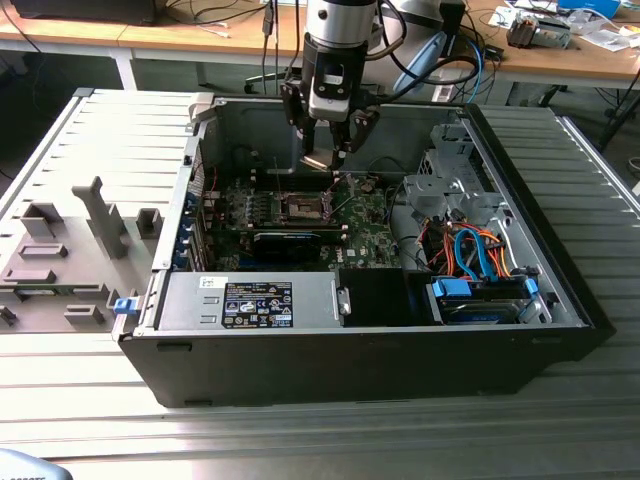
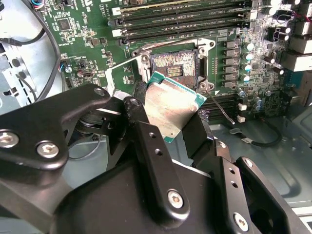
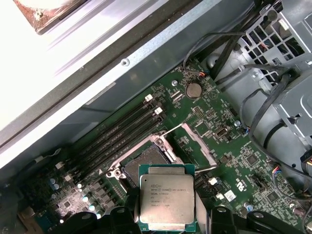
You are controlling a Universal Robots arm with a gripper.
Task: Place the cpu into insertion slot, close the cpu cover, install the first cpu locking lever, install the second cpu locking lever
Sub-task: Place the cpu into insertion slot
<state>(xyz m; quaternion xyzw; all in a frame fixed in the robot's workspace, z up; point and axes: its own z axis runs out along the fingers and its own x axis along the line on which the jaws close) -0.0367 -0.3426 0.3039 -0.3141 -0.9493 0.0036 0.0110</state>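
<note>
My gripper [image 1: 328, 157] hangs inside the open computer case, shut on the cpu [image 1: 322, 160], a small silver-topped square chip. The chip is held flat by two opposite edges between the black fingers [image 2: 141, 117] and hovers well above the insertion slot [image 1: 303, 207], apart from it. In both wrist views the cpu [image 2: 170, 107] [image 3: 167, 202] partly overlaps the dark square insertion slot [image 2: 173, 68] [image 3: 146, 158]. The cpu cover [image 3: 197, 141] [image 2: 110, 78], a silvery frame, stands swung open beside the socket. A thin wire locking lever [image 2: 220, 108] sticks out, unlatched.
Long black memory slots [image 3: 117, 134] run beside the socket. A black card [image 1: 288, 240] lies on the board's near side. A drive cage [image 1: 455, 185] with orange and blue cables [image 1: 470, 255] fills the exterior view's right. Grey fixtures [image 1: 60, 250] stand outside the case's left wall.
</note>
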